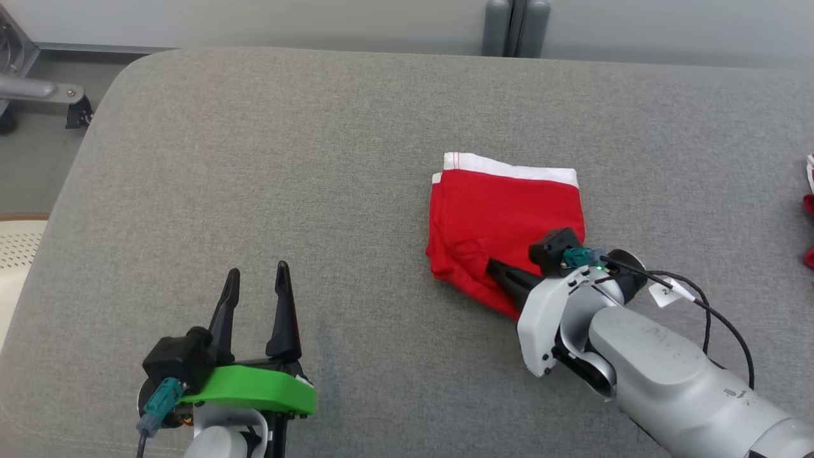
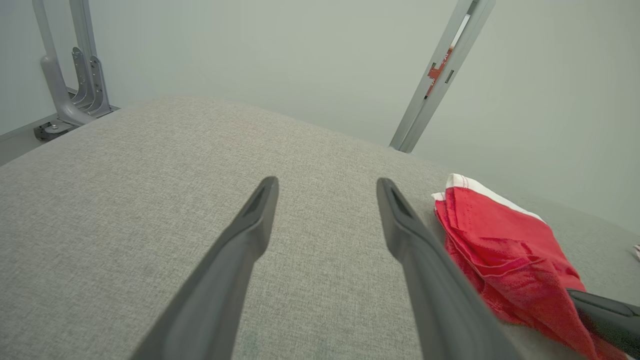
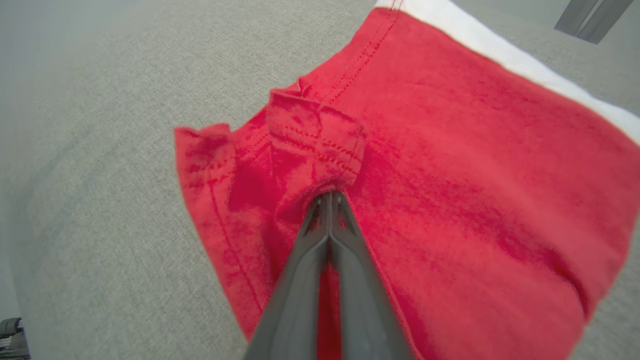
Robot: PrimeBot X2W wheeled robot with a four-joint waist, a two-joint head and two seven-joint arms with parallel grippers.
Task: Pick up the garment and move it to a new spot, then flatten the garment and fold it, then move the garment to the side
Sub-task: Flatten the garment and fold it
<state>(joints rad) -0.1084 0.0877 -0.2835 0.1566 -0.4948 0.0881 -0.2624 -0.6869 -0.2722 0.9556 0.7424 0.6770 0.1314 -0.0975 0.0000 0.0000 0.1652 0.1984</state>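
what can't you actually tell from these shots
- Head view: red-and-white item cut off by the right edge; unidentifiable.
- Head view: near corner of the garment hidden behind the right gripper.
- Right wrist view: cloth bunched around the fingertips hides how many layers are pinched.

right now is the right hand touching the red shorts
Touching. The right wrist view shows the right hand shut on a bunched fold of the red shorts.

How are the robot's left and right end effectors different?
The left end effector is open; the right end effector is shut, pinching the red garment. The left has a green cover; the right has a white cover. Both have two long dark fingers.
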